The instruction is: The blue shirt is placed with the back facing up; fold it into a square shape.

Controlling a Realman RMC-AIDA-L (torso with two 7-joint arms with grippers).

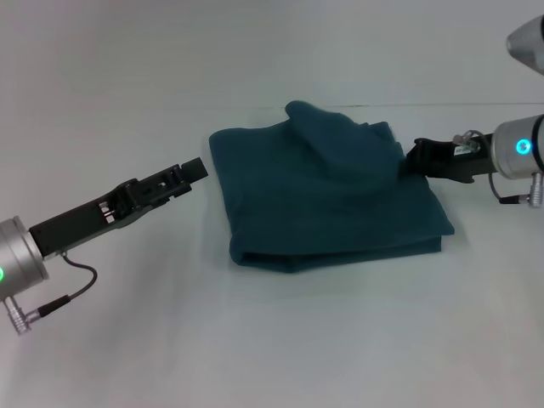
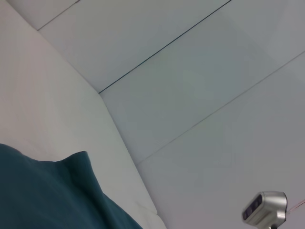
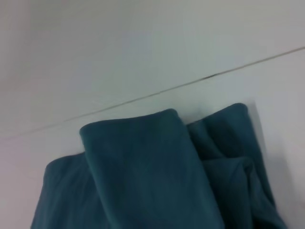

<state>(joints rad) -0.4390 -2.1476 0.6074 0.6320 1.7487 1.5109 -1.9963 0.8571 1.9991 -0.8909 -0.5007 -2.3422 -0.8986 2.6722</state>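
Head view: high, facing forward and down; takes in whole plain dark teal-blue soft-fabric shirt (image 1: 327, 191) on white bench (image 1: 272, 340), both arms entering from sides.
Left wrist view: low, near bench, angled upward past shirt edge (image 2: 47, 195) toward pale panelled wall (image 2: 200, 86).
Right wrist view: close above shirt folds (image 3: 152, 171), facing wall. All three views share shirt.

The blue shirt (image 1: 323, 195) is soft, matt cloth with a faintly fuzzy surface. The desk (image 1: 272, 340) is smooth, matt white. Both arms look like brushed silver metal with matt black plastic ends.
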